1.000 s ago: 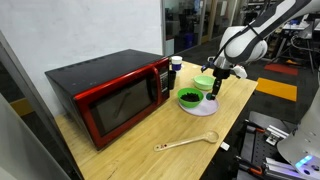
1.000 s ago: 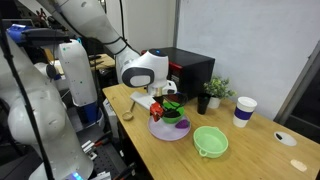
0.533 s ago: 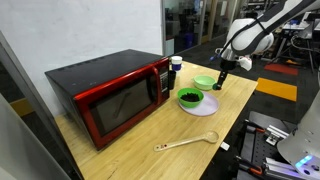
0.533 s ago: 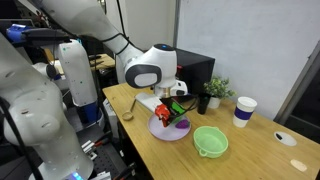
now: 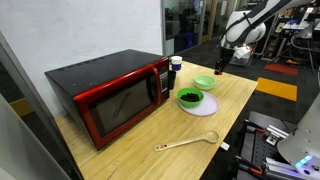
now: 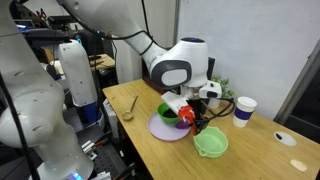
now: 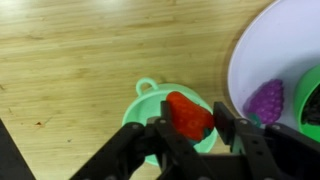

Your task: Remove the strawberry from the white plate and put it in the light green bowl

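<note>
No writing, brand, number or sign can be read in any view. The red microwave (image 5: 110,92) shows no legible badge or panel markings at this size. The band on the white cup (image 6: 243,110) may carry print, but it is too small to tell.

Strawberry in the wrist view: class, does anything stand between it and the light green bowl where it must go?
Nothing visible does. The gripper holds the strawberry beside the light green bowl, and what shows of the bowl's inside is bare. The purple fruit lies on the white plate, off to the side.
</note>
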Controlling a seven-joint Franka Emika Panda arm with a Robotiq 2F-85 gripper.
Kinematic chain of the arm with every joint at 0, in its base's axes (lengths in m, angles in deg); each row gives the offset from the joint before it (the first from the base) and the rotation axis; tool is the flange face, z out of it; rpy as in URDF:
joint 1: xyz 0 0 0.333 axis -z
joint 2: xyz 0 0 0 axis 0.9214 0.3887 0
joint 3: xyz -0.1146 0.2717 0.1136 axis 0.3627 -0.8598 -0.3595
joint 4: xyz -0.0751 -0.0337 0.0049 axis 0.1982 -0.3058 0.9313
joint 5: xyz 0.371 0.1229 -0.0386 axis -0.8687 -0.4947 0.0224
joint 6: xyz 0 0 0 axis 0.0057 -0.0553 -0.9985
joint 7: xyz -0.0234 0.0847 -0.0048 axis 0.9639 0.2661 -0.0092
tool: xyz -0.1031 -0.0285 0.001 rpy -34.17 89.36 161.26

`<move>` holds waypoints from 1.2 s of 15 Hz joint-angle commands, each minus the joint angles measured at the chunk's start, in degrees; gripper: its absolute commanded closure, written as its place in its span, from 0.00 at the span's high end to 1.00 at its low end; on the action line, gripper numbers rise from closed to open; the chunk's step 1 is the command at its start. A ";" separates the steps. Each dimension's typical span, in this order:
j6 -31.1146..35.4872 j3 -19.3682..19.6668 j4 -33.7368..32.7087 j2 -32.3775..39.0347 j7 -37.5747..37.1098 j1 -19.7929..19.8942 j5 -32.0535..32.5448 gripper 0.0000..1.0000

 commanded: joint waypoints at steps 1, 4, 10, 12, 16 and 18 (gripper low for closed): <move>-2.10 -0.03 -11.35 10.98 -4.32 1.03 -0.07 0.21; -4.95 -0.43 -18.84 18.25 -7.13 1.38 -1.40 0.21; -3.65 -2.75 -24.77 26.10 -10.34 1.93 -5.58 0.21; -3.38 -3.66 -25.19 27.28 -11.16 1.89 -7.42 0.21; -0.56 -4.59 -23.33 28.27 -12.42 1.61 -8.76 0.21; 0.64 -4.49 -22.59 29.19 -13.18 1.51 -8.31 0.21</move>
